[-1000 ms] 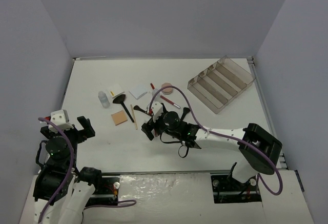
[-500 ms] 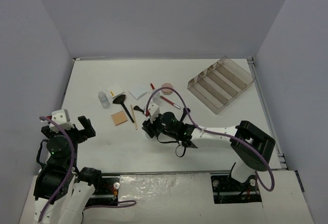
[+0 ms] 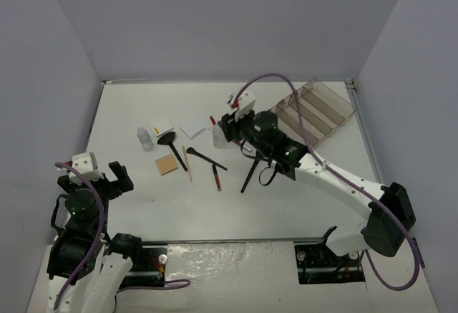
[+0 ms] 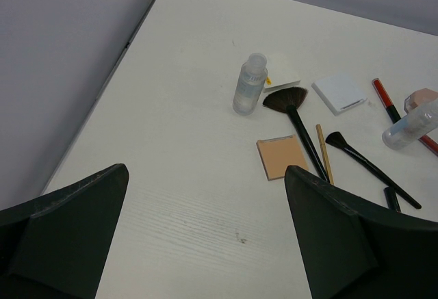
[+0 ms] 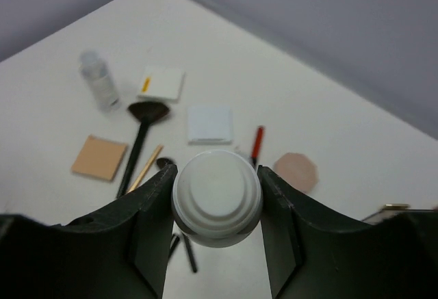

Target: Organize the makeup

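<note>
Right fingers [image 5: 150,224] closed on the white-capped bottle [image 5: 216,198], held above the counter [image 3: 129,112] just left of the tray [image 3: 309,116]. Risk: the round bottle may slip, or catch a tray divider on lowering. A brush [image 3: 206,158] and wooden pencil [image 3: 187,162] lie below; left fingers [image 4: 68,217] open, at near left

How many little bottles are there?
2. The standing bottle is on the table, leftmost of the makeup. The held bottle is between the right gripper's fingers.

Tray [image 3: 325,109] right of brushes [image 3: 172,145]
</note>
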